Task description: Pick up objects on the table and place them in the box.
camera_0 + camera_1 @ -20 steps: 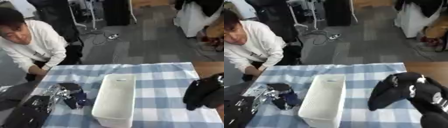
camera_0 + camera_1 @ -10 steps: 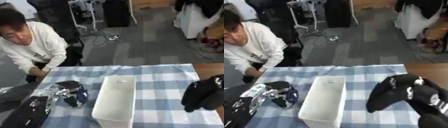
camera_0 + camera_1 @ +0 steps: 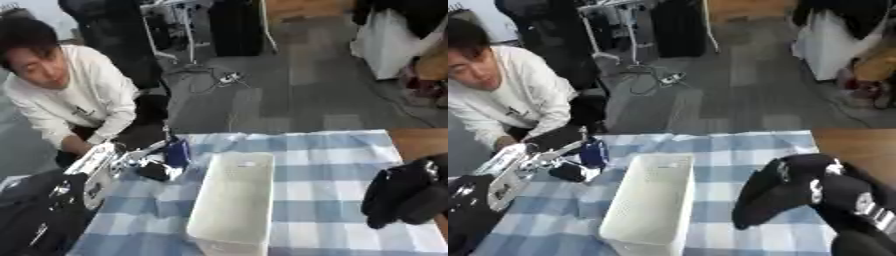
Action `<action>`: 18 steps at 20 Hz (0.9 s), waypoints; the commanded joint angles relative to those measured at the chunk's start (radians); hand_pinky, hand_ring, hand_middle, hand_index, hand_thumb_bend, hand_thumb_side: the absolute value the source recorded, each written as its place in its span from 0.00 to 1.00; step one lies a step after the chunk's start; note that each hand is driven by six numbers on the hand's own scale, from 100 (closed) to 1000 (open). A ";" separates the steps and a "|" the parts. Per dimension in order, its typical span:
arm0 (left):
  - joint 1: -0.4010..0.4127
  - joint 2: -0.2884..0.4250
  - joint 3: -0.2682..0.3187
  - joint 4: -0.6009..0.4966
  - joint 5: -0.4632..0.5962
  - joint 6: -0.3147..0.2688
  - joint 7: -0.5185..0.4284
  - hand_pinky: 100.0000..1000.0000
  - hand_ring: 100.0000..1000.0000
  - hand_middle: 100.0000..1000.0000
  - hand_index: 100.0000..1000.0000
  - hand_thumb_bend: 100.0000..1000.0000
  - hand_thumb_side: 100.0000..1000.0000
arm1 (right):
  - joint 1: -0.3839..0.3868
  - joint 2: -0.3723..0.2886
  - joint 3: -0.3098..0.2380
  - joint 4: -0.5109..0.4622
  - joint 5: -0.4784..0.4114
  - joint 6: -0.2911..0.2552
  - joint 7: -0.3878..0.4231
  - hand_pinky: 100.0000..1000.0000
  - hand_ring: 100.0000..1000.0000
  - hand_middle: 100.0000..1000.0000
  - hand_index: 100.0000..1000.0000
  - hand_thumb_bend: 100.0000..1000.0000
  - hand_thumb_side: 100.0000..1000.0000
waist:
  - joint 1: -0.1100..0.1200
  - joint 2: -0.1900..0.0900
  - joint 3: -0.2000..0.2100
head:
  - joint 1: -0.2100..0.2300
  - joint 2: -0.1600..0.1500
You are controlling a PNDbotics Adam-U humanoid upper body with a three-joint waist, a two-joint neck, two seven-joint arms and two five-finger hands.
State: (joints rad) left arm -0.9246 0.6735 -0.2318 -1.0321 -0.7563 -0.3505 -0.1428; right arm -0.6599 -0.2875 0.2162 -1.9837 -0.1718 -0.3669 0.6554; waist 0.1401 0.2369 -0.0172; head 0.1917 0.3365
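— Left eye view first: what is the left hand (image 3: 131,160) doing?
— It reaches in from the left edge, silver and black. Its fingers (image 3: 162,150) are curled round a small blue object (image 3: 178,151), which is up off the counter (image 3: 315,175), just left of the far end of the white box (image 3: 232,200). A dark lump (image 3: 154,171) sits right under those fingers; I cannot tell whether it is part of the hand or a separate thing.
— And the box?
— Long, white, open-topped, to the right of the left fingers and well to the left of the right hand (image 3: 404,197). It stands on the blue-and-white checked cloth that covers the counter.
— The right hand, then?
— It hangs at the right edge, all black, fingers pointing sideways and relaxed, holding nothing, near the cloth's right border.

— Right eye view: anything clearer?
— The blue object (image 3: 593,153) shows between the left hand's fingers (image 3: 570,150), just beyond the box's (image 3: 647,205) far left corner and not over its opening. The left hand (image 3: 531,162) itself lies low over the left part of the counter (image 3: 710,145).
— And the right hand here?
— The right hand (image 3: 789,192) looms large, its fingers (image 3: 754,210) pointing to the left, to the right of the box and apart from it, empty.
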 commanded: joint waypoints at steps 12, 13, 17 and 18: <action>-0.082 -0.015 -0.087 -0.045 -0.023 -0.114 -0.101 1.00 1.00 0.96 0.92 1.00 1.00 | -0.018 0.001 -0.001 -0.016 -0.005 0.000 0.000 0.51 0.50 0.57 0.74 0.00 1.00 | 0.007 -0.023 -0.014 | -0.004 -0.008; -0.082 -0.019 -0.088 -0.048 -0.034 -0.136 -0.114 1.00 1.00 0.96 0.92 1.00 1.00 | -0.018 0.001 -0.001 -0.016 -0.005 0.000 0.000 0.51 0.50 0.57 0.74 0.00 1.00 | 0.007 -0.023 -0.014 | -0.004 -0.008; -0.082 -0.029 -0.080 -0.040 -0.027 -0.190 -0.142 1.00 1.00 1.00 0.95 1.00 1.00 | -0.018 0.001 -0.001 -0.016 -0.005 0.000 0.002 0.51 0.50 0.57 0.74 0.00 1.00 | 0.007 -0.022 -0.015 | -0.006 -0.007; -0.082 -0.030 -0.079 -0.039 -0.025 -0.193 -0.148 1.00 1.00 1.00 0.94 1.00 1.00 | -0.018 0.001 -0.001 -0.016 -0.004 0.000 0.003 0.51 0.50 0.57 0.74 0.00 1.00 | 0.007 -0.022 -0.014 | -0.006 -0.007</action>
State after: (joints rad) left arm -0.9799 0.6268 -0.3223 -1.0652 -0.7834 -0.5308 -0.2830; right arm -0.6604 -0.2847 0.2164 -1.9837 -0.1736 -0.3660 0.6560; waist 0.1510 0.2369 -0.0326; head 0.1918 0.3362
